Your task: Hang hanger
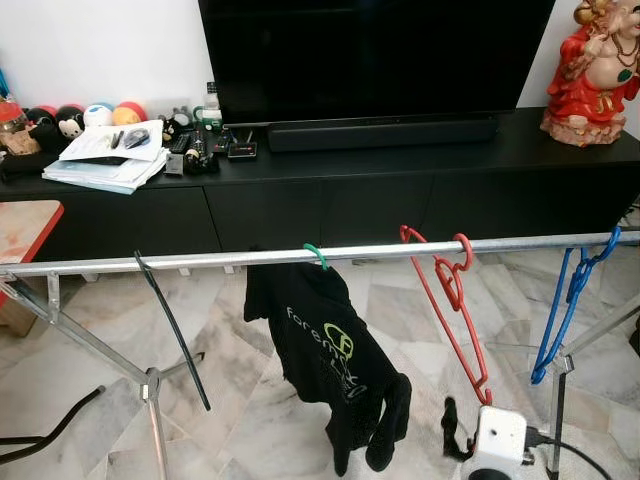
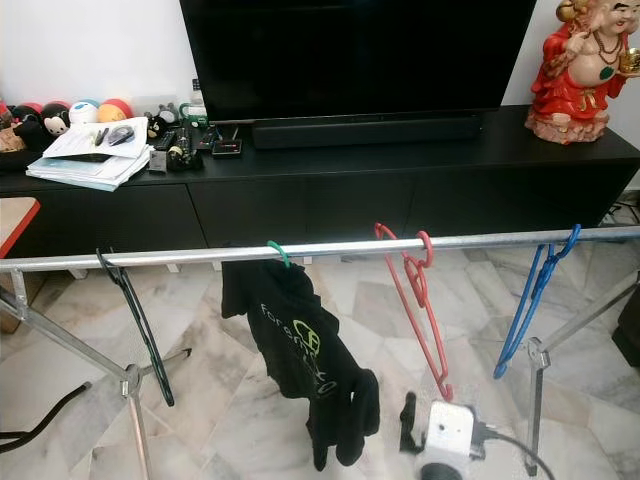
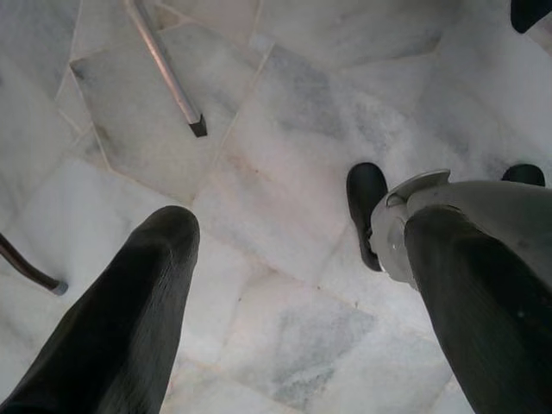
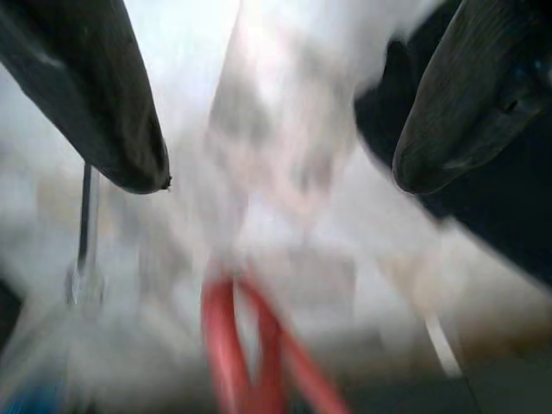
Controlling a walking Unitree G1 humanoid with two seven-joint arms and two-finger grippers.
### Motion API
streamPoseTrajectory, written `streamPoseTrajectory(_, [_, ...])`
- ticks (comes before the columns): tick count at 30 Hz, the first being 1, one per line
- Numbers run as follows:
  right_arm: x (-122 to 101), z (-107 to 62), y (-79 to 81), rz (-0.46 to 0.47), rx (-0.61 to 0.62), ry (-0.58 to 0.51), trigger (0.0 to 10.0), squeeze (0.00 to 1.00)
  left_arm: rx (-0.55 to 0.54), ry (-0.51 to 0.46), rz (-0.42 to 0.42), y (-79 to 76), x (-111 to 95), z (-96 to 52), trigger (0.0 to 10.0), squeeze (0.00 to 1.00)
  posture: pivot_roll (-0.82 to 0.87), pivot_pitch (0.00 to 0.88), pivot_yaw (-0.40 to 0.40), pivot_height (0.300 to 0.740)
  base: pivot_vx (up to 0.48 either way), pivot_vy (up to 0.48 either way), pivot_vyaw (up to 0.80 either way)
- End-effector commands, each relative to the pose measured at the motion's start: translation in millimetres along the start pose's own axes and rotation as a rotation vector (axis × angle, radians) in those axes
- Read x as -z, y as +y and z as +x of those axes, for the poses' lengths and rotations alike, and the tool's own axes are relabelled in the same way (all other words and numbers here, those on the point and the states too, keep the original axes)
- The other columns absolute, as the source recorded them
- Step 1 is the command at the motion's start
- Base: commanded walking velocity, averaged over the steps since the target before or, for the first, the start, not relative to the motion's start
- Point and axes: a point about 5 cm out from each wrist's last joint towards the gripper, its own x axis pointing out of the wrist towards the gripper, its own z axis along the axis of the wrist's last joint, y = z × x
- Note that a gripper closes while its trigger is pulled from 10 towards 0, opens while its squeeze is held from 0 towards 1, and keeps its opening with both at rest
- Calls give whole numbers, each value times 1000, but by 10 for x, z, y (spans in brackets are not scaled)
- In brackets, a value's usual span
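A silver clothes rail (image 1: 200, 260) runs across in front of me. On it hang a black hanger (image 1: 172, 330) at the left, a black T-shirt (image 1: 325, 350) on a green hook (image 1: 316, 254), a red hanger (image 1: 452, 300) and a blue hanger (image 1: 568, 305). My right gripper (image 1: 455, 432) is low, just below the red hanger's bottom corner. In the right wrist view its fingers (image 4: 103, 103) stand open, with the blurred red hanger (image 4: 228, 345) beyond them. My left gripper (image 3: 297, 233) hangs open over the marble floor.
A black TV cabinet (image 1: 330, 200) stands behind the rail with a TV (image 1: 375, 55), papers (image 1: 110, 155), small toys and a red statue (image 1: 595, 75). The rail's folding legs (image 1: 150, 385) spread over the floor. A red-edged table (image 1: 25, 230) is at the left.
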Motion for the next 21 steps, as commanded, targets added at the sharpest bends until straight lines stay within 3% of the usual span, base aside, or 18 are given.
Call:
streamPoseTrajectory(1, [186,7,-37,5,9,133,10000,0,-8,42,1,33,78,-21,10000,0,14,68,36,740,0,0,0])
streamPoseTrajectory(10, [395,98,121,-12,-128,333,10000,0,-9,38,0,35,31,-5,10000,0,1,64,43,740,0,0,0])
streamPoseTrajectory(13, [485,68,123,29,-164,389,10000,0,-8,37,3,29,18,1,10000,0,-6,61,47,740,0,0,0])
streamPoseTrajectory(15, [552,42,73,3,-141,429,10000,0,-7,38,9,22,14,4,10000,0,0,57,44,740,0,0,0])
streamPoseTrajectory(21, [582,15,132,-29,-210,423,10000,0,-8,27,19,-29,-15,22,10000,0,4,56,39,740,0,0,0])
